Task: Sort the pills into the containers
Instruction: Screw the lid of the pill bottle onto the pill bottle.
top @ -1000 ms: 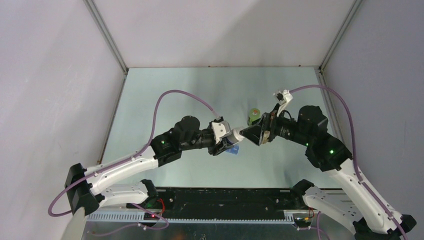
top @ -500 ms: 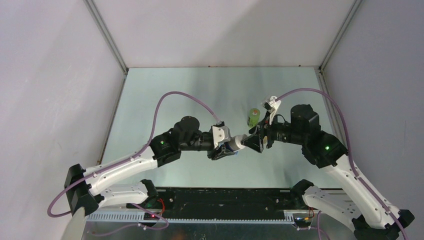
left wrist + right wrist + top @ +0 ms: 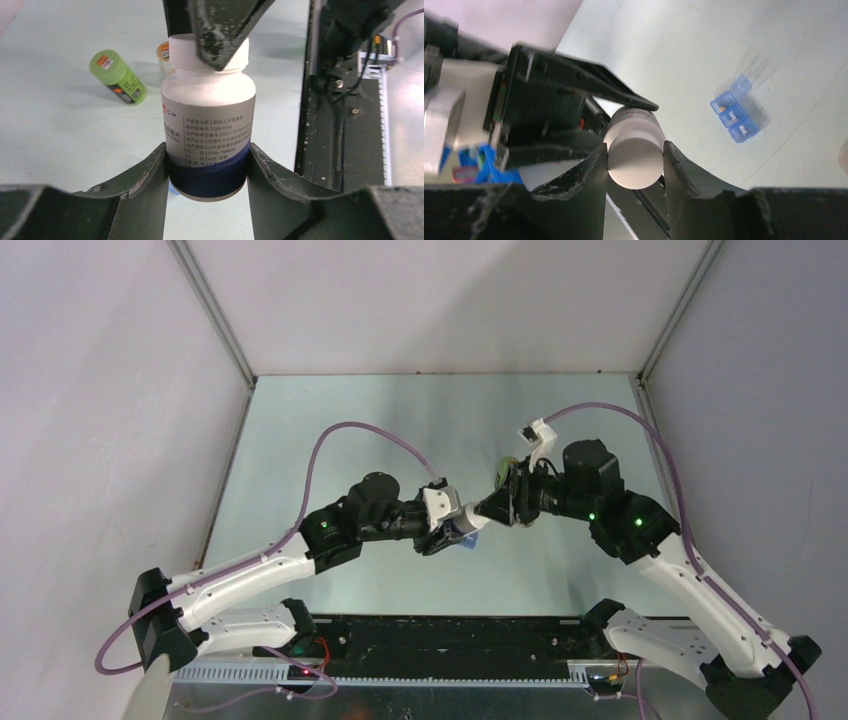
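My left gripper [image 3: 207, 156] is shut on the lower, blue-banded part of a white pill bottle [image 3: 208, 100] and holds it above the table. My right gripper [image 3: 635, 160] meets it from the other side, its fingers pressed on both sides of the bottle's white cap [image 3: 634, 165]. From above, the left gripper [image 3: 460, 526] and the right gripper [image 3: 488, 511] meet tip to tip at mid table. A blue pill organizer [image 3: 734, 116] lies on the table with one lid raised. No loose pills show.
A green bottle [image 3: 117, 76] stands upright on the table beyond the white one, mostly hidden by the right wrist from above. A small round lid-like thing [image 3: 163, 50] sits beside it. A blue object [image 3: 466, 541] shows under my left gripper.
My right gripper moved left onto the white bottle's cap and closed on it from wide open. The right arm now covers most of the green bottle. The left arm held still.
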Available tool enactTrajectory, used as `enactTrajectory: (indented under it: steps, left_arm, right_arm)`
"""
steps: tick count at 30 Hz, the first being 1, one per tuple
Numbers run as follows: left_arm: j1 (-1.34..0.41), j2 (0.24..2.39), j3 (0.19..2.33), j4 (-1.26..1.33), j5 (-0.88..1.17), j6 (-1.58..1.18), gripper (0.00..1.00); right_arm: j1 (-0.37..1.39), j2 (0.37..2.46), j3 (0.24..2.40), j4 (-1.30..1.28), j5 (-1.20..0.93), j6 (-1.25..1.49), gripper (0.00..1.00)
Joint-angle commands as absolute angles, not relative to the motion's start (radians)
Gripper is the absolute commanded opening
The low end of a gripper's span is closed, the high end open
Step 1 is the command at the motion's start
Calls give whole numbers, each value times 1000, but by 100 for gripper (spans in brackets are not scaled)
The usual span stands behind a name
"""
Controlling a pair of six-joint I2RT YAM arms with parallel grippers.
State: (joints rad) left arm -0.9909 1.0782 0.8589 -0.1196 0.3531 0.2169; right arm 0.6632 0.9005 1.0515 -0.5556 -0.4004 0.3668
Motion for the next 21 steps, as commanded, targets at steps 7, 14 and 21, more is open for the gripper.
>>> enactTrajectory:
  steps: [7, 14, 21]
  left_arm:
    - [-997, 1064, 872, -30, 193, 223, 0]
    - [-997, 1058, 852, -9, 235, 214, 0]
    - [-997, 1056, 864, -10, 332, 229, 0]
  right_arm:
    - [744, 935, 1076, -495, -65, 684, 93]
    - [731, 817, 1059, -441, -195, 428, 99]
    - [673, 767, 1058, -521, -412, 281, 79]
